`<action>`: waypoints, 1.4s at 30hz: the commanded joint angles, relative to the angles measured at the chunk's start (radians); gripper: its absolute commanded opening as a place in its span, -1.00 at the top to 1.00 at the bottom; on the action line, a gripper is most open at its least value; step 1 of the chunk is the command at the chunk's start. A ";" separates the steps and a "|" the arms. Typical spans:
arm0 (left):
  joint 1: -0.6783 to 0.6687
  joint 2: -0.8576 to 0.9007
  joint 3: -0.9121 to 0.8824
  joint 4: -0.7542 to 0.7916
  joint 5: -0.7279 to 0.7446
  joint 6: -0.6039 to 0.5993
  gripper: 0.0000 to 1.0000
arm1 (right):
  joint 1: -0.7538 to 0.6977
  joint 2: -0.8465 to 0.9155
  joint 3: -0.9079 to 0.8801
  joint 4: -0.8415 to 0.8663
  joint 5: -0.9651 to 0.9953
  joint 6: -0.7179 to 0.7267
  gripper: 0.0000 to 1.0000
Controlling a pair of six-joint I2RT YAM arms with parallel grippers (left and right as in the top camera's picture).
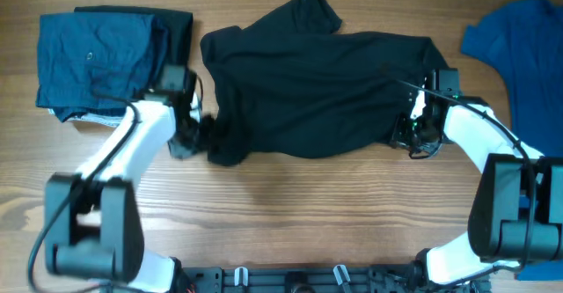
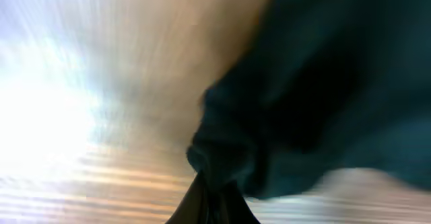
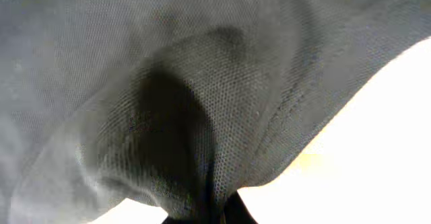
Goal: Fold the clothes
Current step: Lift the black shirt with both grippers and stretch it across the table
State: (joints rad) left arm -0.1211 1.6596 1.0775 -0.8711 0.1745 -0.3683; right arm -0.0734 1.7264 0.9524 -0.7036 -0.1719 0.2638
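The large black shirt [image 1: 317, 86] lies rumpled across the middle of the wooden table, collar at the far side. My left gripper [image 1: 195, 136] is shut on the shirt's near left corner; in the left wrist view the dark fabric [image 2: 303, 89] bunches into the closed fingers [image 2: 212, 197]. My right gripper [image 1: 413, 135] is shut on the shirt's near right corner; in the right wrist view the mesh fabric [image 3: 202, 96] fills the frame and is pinched between the fingers [image 3: 219, 210].
A folded navy garment [image 1: 101, 51] sits on a stack at the far left. A bright blue shirt [image 1: 523, 51] lies at the far right edge. Bare wooden table [image 1: 299, 214] stretches in front of the black shirt.
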 commanded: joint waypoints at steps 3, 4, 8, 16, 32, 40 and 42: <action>0.002 -0.163 0.229 0.000 0.015 0.017 0.92 | 0.003 -0.201 0.198 -0.167 -0.002 -0.003 0.92; 0.002 -0.180 0.251 0.002 0.011 0.017 0.92 | 0.003 -0.230 0.226 -0.200 -0.002 -0.008 0.92; 0.002 -0.248 0.316 0.013 -0.040 0.017 0.92 | -0.005 -0.332 0.333 -0.314 0.011 -0.028 0.91; 0.002 -0.382 0.350 0.063 -0.177 0.017 0.92 | -0.082 -0.425 0.519 -0.453 0.104 -0.063 0.91; 0.001 -0.563 0.626 0.068 -0.190 0.050 0.93 | -0.138 -0.423 0.972 -0.677 0.081 -0.134 0.92; 0.000 -0.592 0.839 -0.053 -0.146 0.051 0.92 | -0.138 -0.424 1.243 -0.843 0.055 -0.133 0.92; 0.000 -0.594 0.887 -0.096 -0.145 0.050 0.93 | -0.138 -0.424 1.299 -0.881 0.055 -0.132 0.92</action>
State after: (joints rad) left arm -0.1223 1.0817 1.8679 -0.9272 0.0174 -0.3347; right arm -0.2024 1.3159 2.1529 -1.5494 -0.1131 0.1440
